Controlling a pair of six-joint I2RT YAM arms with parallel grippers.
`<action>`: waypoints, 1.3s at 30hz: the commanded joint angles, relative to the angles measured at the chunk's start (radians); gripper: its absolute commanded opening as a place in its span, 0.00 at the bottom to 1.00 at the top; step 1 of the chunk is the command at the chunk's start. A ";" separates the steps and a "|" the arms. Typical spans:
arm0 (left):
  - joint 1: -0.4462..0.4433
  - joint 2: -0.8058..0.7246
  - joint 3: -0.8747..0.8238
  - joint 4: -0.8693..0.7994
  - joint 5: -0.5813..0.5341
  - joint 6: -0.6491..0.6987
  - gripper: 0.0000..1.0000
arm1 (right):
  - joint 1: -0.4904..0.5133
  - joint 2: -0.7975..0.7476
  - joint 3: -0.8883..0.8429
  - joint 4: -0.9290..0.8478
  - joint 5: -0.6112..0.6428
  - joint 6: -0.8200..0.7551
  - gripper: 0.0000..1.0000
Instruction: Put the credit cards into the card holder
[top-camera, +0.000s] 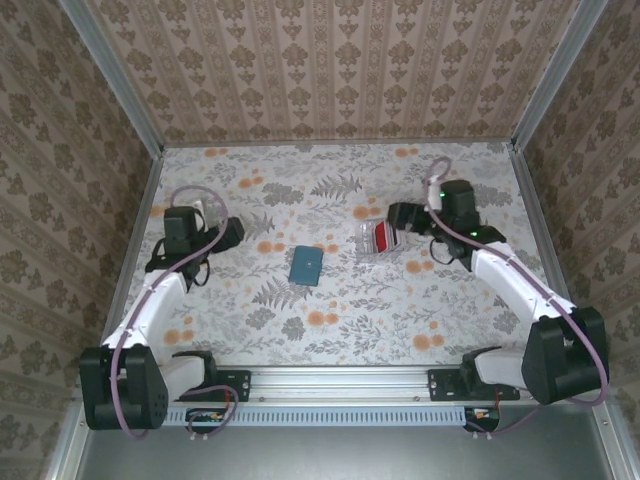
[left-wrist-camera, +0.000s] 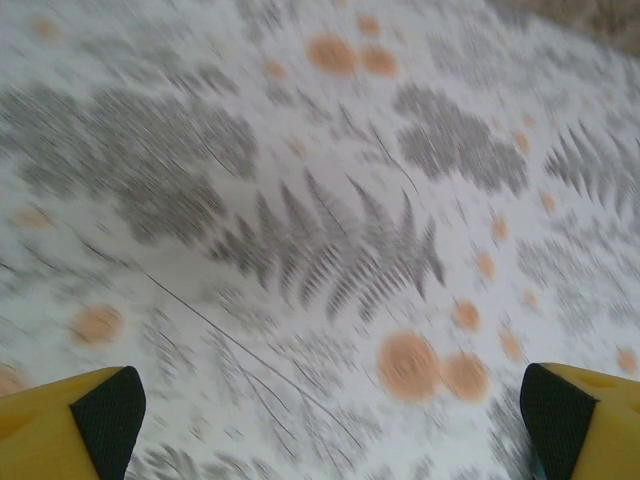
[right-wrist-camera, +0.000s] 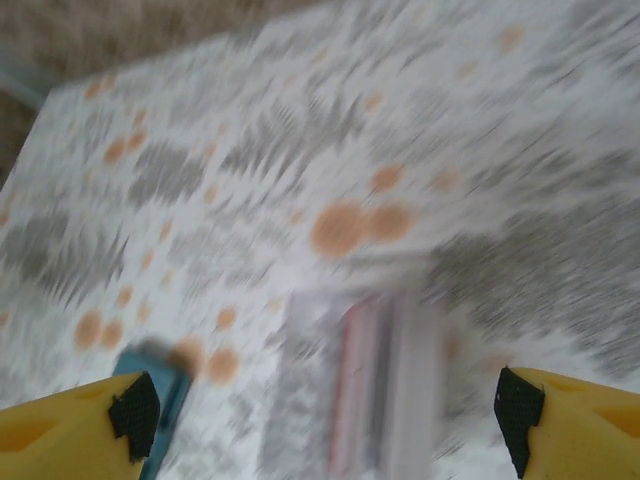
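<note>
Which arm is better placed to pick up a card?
Right. The right claw hangs open at the clear tray holding the red card. The left claw, also open, is over bare table, on the far side of the card holder from the tray.

The card holder (top-camera: 306, 265) lies left of the tray (top-camera: 366, 254) — apart — on the table (top-camera: 330, 335).
</note>
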 joint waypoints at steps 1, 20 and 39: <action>-0.047 0.022 0.022 -0.117 0.141 -0.051 1.00 | 0.142 0.046 0.087 -0.184 0.014 -0.051 0.87; -0.170 0.244 0.087 -0.101 0.169 -0.141 1.00 | 0.516 0.619 0.543 -0.374 0.136 -0.122 0.52; -0.138 0.260 0.107 -0.128 0.170 -0.142 1.00 | 0.579 0.878 0.805 -0.538 0.267 -0.198 0.51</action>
